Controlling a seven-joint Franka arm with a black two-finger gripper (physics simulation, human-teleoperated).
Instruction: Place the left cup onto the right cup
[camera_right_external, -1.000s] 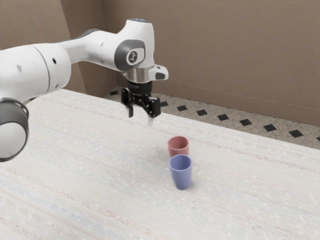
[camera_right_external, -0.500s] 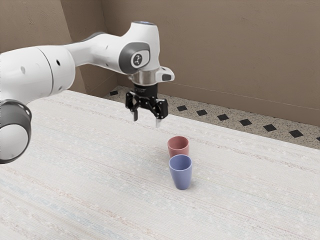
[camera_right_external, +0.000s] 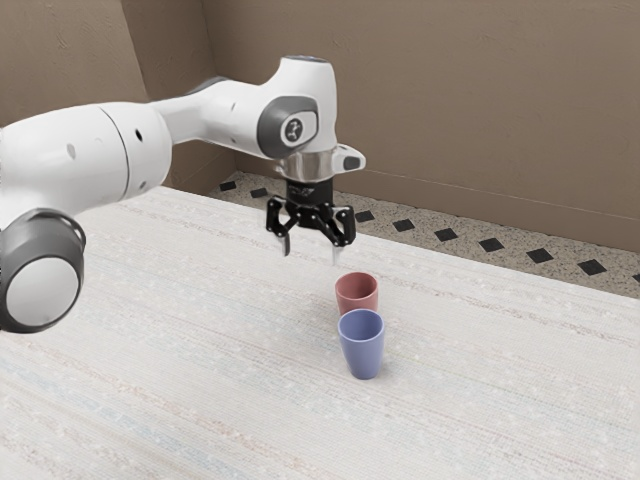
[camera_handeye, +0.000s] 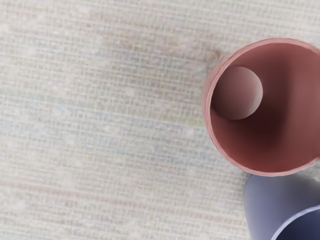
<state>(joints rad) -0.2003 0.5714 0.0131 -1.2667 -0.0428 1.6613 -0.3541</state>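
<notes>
Pink cup (camera_right_external: 357, 293), mouth up, blue cup (camera_right_external: 361, 343) just beside, claw (camera_right_external: 310, 250) spread

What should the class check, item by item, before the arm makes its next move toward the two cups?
1. Pincer open: ok, the fingers stand apart.
2. Pincer empty: ok, nothing is between the fingers.
3. Pink cup upright, mouth up: ok.
4. Blue cup upright, mouth up: ok.
5. Pincer centred over the pink cup: not ok, it hangs above the table, off toward the exterior view's left of that cup.
6. Room for a finger between the cups: cannot tell, they stand very close and may touch.
</notes>
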